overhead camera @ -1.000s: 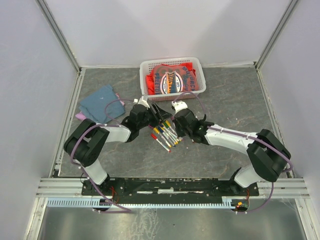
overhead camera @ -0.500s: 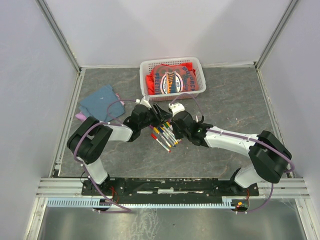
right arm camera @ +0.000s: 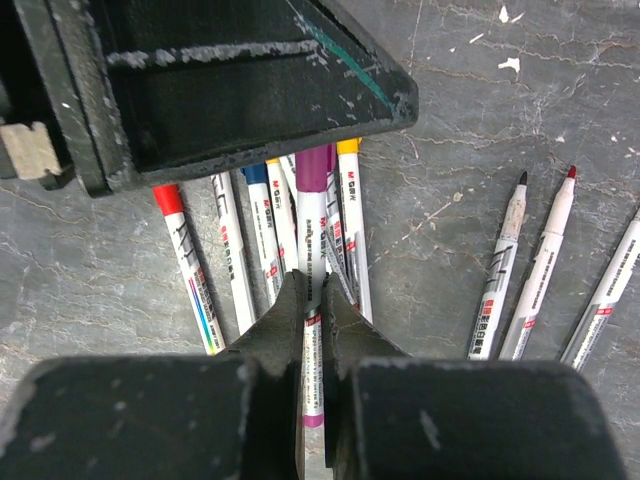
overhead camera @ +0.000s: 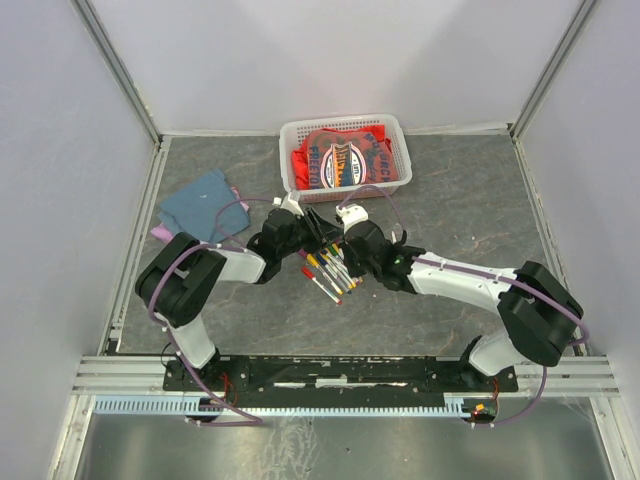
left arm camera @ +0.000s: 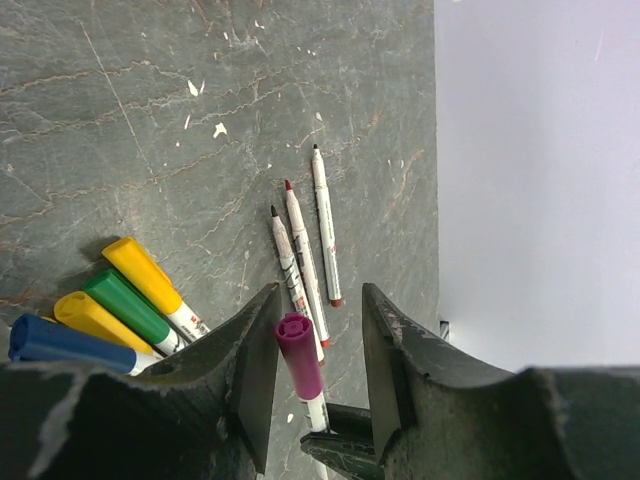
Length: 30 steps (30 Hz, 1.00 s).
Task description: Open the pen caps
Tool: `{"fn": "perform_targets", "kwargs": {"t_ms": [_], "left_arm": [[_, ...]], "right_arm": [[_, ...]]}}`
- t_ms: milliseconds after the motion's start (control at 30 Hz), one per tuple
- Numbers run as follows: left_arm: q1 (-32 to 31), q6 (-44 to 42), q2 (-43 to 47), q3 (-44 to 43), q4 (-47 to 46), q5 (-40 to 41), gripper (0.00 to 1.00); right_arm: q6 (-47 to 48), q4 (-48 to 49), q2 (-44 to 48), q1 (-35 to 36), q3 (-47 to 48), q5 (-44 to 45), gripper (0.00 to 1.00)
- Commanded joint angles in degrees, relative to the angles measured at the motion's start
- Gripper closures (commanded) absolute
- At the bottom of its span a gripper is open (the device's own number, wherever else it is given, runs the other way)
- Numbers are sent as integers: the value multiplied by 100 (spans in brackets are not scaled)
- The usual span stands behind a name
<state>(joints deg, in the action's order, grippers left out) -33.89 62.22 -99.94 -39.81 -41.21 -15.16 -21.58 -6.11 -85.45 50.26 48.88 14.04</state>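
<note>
**Left wrist view.** The left gripper (left arm camera: 318,300) has its 2 jaws apart, 1 on each side of the purple cap (left arm camera: 297,344). A thin gap shows on both sides, so it has hold of nothing. The cap sits on the end of the purple pen (left arm camera: 316,410), whose white barrel runs back toward the bottom of the view. To the left, 4 capped pens (left arm camera: 185,322) lie side by side, showing a yellow cap (left arm camera: 140,272), a green cap (left arm camera: 124,304), another yellow one and a blue cap (left arm camera: 52,340). Beyond the fingertips, 3 uncapped pens (left arm camera: 300,250) lie close together on the grey stone-patterned table (left arm camera: 150,120), tips pointing away.

**Right wrist view.** The right gripper (right arm camera: 312,288) has its jaws drawn almost together, pinching the white barrel of the purple pen. The purple cap at the far end sits right at the edge of the left gripper's dark finger, which fills the top of the view. Under and beside the held pen the other capped pens fan out on the table, among them 1 with a red cap (right arm camera: 168,198). The 3 uncapped pens lie apart to the right.

**Top view.** Both grippers meet over the cluster of pens in the middle of the table, the left arm reaching in from the left and the right arm from the right. A white basket (overhead camera: 345,121) holding red cloth (overhead camera: 310,160) stands at the far edge. A blue cloth (overhead camera: 200,205) lies at the far left.
</note>
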Motion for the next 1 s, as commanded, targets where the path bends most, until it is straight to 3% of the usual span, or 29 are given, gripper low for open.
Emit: {"fn": "perform_targets", "kwargs": {"t_ms": [0,333,500,667,733,967], "left_arm": [[-25,275,-108,-152,-465,-215,56],[-23,299,-148,-103,-584,-293,65],[-22,300,-191,-82,-663,-350,76],[-21,326,-219,-32,-834,-416,96],[-22,343,-198,4,-921,-417,97],[-21,423,-164,9,-1216,-582,97]], "right_arm": [[38,163,-35,36,318,28,99],[36,155,-94,37,325,44,99],[23,163,-56,41,294,117,99],[39,143,-4,39,284,176,99],[28,147,42,39,263,201,99],[-39,188,182,36,233,56,75]]}}
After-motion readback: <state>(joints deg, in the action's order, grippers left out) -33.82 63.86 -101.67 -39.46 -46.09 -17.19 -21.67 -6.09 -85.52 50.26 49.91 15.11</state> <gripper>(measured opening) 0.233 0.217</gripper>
